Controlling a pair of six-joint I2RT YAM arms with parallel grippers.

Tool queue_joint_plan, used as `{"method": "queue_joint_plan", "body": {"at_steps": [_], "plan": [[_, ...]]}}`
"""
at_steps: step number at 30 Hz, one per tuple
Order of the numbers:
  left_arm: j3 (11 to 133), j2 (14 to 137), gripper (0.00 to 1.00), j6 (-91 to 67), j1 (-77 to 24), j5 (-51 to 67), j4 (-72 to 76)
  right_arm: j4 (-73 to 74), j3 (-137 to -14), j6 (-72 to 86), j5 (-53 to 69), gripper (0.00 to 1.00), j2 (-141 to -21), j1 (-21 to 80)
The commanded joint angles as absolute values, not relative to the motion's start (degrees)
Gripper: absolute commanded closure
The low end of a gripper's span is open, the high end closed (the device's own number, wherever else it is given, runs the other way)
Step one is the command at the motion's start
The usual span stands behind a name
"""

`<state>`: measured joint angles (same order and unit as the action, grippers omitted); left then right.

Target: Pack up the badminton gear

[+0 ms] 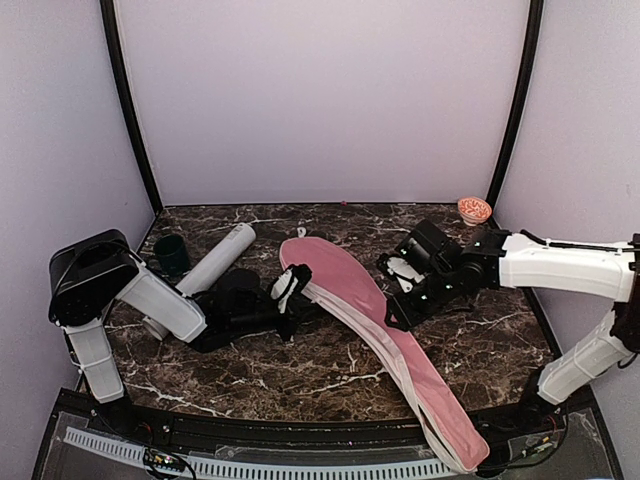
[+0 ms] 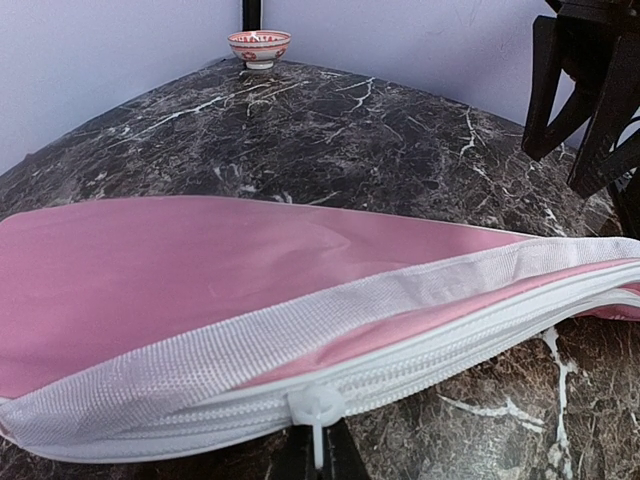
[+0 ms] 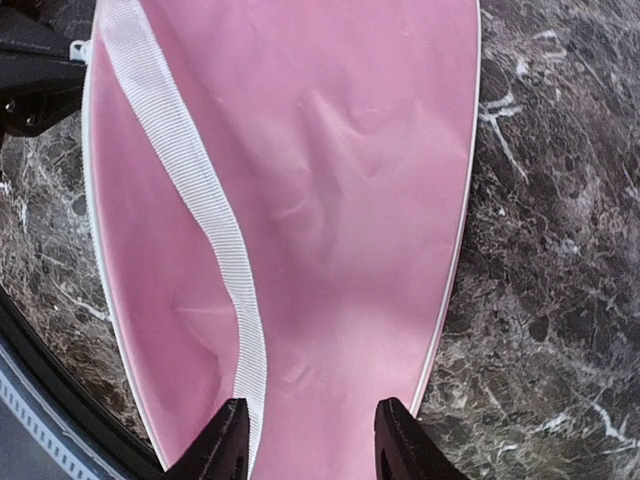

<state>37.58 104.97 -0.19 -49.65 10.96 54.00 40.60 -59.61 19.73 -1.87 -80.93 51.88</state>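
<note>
The large pink racket-shaped cover (image 1: 370, 320) lies diagonally across the marble table, wide end at the back and narrow end at the front edge. My left gripper (image 2: 318, 452) is shut on the white zip pull (image 2: 318, 408) at the cover's left edge (image 1: 290, 290). In the left wrist view the white zip (image 2: 470, 345) runs along that edge. My right gripper (image 3: 312, 432) hovers open over the pink fabric (image 3: 340, 200), its fingers (image 3: 228, 440) astride nothing. In the top view it (image 1: 398, 312) stands at the cover's right side. The pale grey tube (image 1: 215, 262) lies at the left behind my left arm.
A dark green cup (image 1: 170, 255) stands next to the tube at the back left. A small orange-patterned bowl (image 1: 474, 208) sits in the back right corner (image 2: 259, 45). A white webbing strap (image 3: 225, 260) crosses the cover. The cover's narrow end overhangs the front rail (image 1: 300, 465).
</note>
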Motion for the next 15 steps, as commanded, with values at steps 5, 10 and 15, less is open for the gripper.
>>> {"method": "queue_joint_plan", "body": {"at_steps": [5, 10, 15], "plan": [[39.2, 103.35, 1.0, 0.18, -49.39, 11.54, 55.43, 34.68, -60.2, 19.79, 4.43, 0.63, -76.81, 56.42], [39.2, 103.53, 1.0, 0.05, -49.39, 11.6, 55.72, 32.4, -60.69, 20.52, 5.98, 0.6, -79.71, 57.04], [39.29, 103.45, 1.0, 0.0, -49.39, 11.69, 55.49, 31.37, -61.45, 19.75, 6.63, 0.64, -83.74, 57.21]]}}
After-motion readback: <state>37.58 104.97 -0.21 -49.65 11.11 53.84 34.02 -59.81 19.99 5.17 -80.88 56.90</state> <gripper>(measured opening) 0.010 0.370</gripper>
